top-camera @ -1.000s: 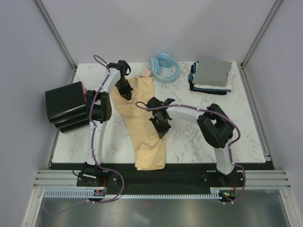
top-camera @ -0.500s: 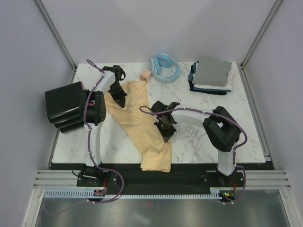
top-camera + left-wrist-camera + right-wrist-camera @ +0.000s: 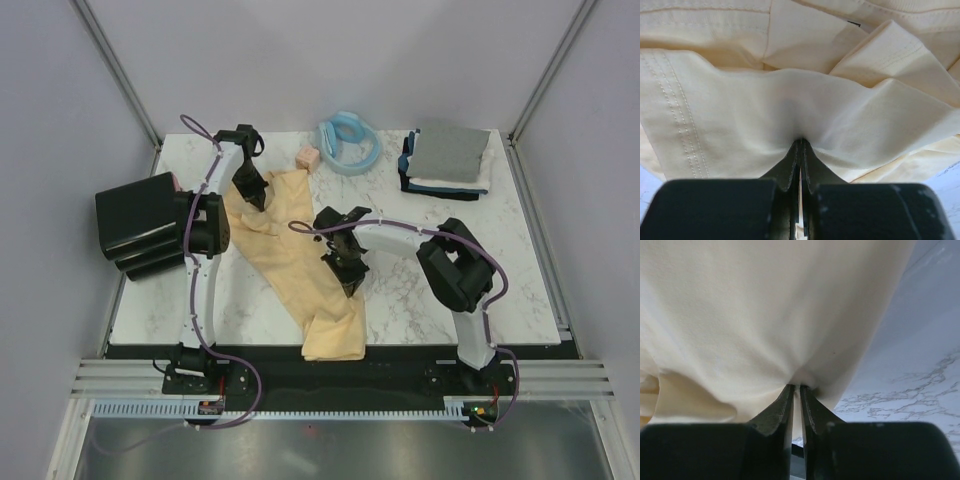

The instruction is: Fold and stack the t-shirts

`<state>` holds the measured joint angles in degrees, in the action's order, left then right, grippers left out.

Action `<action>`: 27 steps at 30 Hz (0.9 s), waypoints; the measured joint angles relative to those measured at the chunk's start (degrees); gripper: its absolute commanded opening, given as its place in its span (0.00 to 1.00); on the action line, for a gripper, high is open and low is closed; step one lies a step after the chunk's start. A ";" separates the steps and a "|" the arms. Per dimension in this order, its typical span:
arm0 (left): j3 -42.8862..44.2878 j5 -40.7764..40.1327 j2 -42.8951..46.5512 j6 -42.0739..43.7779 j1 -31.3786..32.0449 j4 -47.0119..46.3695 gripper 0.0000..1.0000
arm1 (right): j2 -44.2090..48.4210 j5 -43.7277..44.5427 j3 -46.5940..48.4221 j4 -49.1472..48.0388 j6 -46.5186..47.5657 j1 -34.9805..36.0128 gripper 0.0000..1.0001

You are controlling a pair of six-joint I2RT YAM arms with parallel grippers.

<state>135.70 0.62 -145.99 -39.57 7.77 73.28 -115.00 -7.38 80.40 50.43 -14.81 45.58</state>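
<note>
Across the left and middle of the tabletop, the pale yellow t-shirt lies as a long rumpled band. It runs on a diagonal from the far left down to the near edge.

The left jaws are clenched on a pinch of it at the far end, and the left wrist view shows cloth gathered into the closed tips. The right jaws grip its right-hand edge about midway along. In the right wrist view the fabric hangs from tips that are almost together.

Over the last second the right jaws have moved a little to the right. They have dragged the shirt's bunched near end rightward along the front edge. The left jaws swung out to the left and have come back toward the far edge, so the far part now sits wider and more creased.

This reads as pulling the shirt out straight, not yet folding it. It is still doubled over on itself, with no clean fold laid in.

The folded stack, grey on top, sits in the far right corner, well apart. The yellow shirt is probably meant to join it, after it has been flattened and folded.
</note>
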 measured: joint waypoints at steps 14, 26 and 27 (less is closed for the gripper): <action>5.77 0.61 -3.45 -0.04 -0.09 0.28 0.02 | -9.81 -1.90 15.32 6.05 3.52 -0.83 0.33; 6.69 1.42 -4.04 -0.04 -0.72 -4.48 0.09 | 2.51 0.70 6.16 0.46 2.49 -1.20 0.43; 6.84 1.68 -4.13 -0.07 -0.90 -4.83 0.10 | 4.07 1.14 6.01 0.15 2.10 -1.25 0.45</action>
<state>142.54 2.31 -150.12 -39.64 6.87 68.45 -110.93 -6.24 86.41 50.59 -12.71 44.34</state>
